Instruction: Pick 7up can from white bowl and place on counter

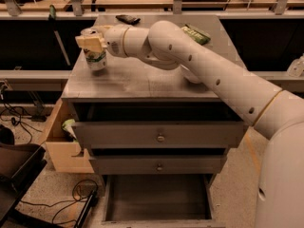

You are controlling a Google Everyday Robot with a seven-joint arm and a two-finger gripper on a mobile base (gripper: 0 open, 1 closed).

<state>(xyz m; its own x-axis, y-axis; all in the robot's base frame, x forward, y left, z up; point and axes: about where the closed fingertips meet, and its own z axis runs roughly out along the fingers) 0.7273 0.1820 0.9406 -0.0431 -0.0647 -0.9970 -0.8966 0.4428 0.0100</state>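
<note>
Nearest the camera, the cabinet's bottom drawer (156,205) is hanging open and showing a flat, dull grey metal floor. Above it, two shut drawer fronts (160,137) are each showing a small round knob. To the left, a pale wooden box (66,151) is sitting just beside the cabinet. The counter (142,82) is lying above these as a broad, matte grey metal top, faintly scuffed and catching a soft sheen near its front. Toward its left side the 7up can (97,60), a small cylinder with whitish-silver and green sides and a shiny metal lid, is standing upright and well apart from the white bowl (191,78). The gripper (91,42), with its cream-coloured fingers, is wrapping around the can's upper part and appears to be releasing it. Whether the can's base is touching the metal or hovering just over it is hard to tell. The smooth, glossy white arm (213,80) is reaching across from the right and hiding most of the bowl, leaving only a rounded white edge showing. So the lift out of the bowl is looking done, and the task is nearing its end, with backing away left. Farther back, a flat green snack bag (197,33) is lying near the far right edge, and a small dark object (127,19) is resting at the far edge.
</note>
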